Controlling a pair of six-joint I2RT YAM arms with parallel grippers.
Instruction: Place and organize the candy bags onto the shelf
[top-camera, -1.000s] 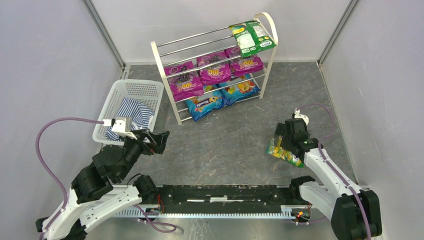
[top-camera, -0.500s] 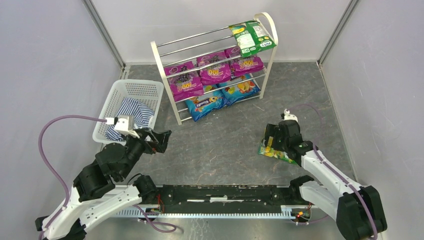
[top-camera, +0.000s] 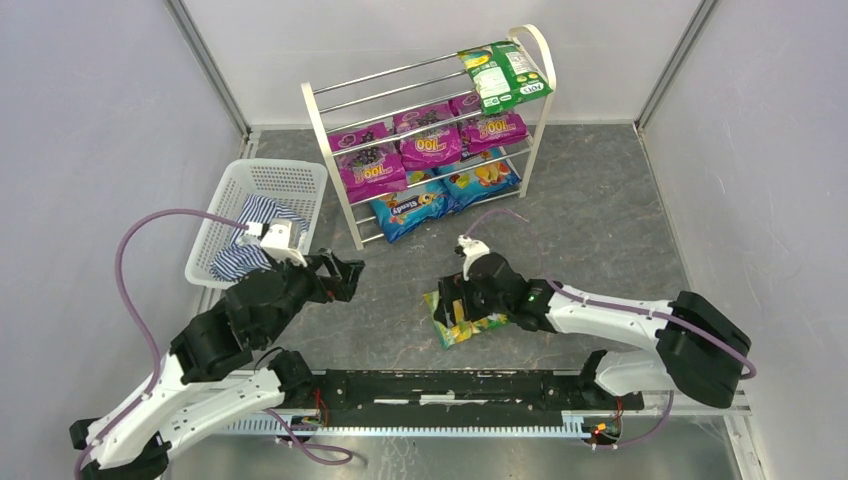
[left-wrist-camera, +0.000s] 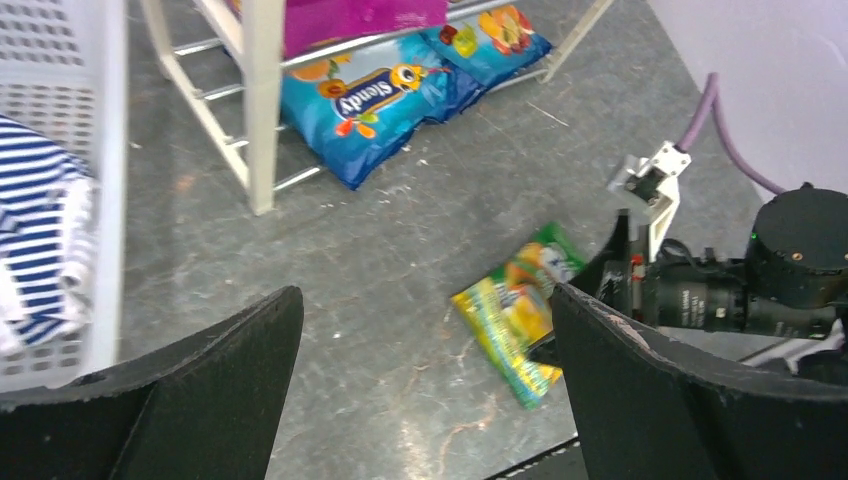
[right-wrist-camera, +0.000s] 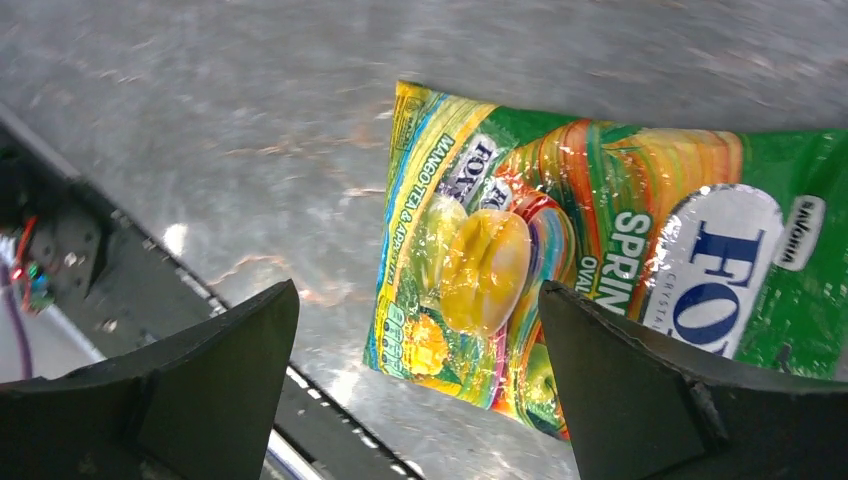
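As the right claw (top-camera: 460, 303) swept across the desk (top-camera: 600, 200), the green-yellow candy bag (top-camera: 455, 330) came along — from 3 o'clock to centre, at the shelf's (top-camera: 349, 225) 6 o'clock. Jaws wide, straddling it, unpinched; left claw (top-camera: 343, 273), also wide, waits at 9 o'clock — probably for a handover.

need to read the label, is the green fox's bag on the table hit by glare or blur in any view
Right wrist view: white glare spots on the glossy FOX'S bag, lettering still legible; the table above it looks smeared. Left wrist view: the bag is small, its print unreadable. Top external view: even light, sharp, bag too small to read.
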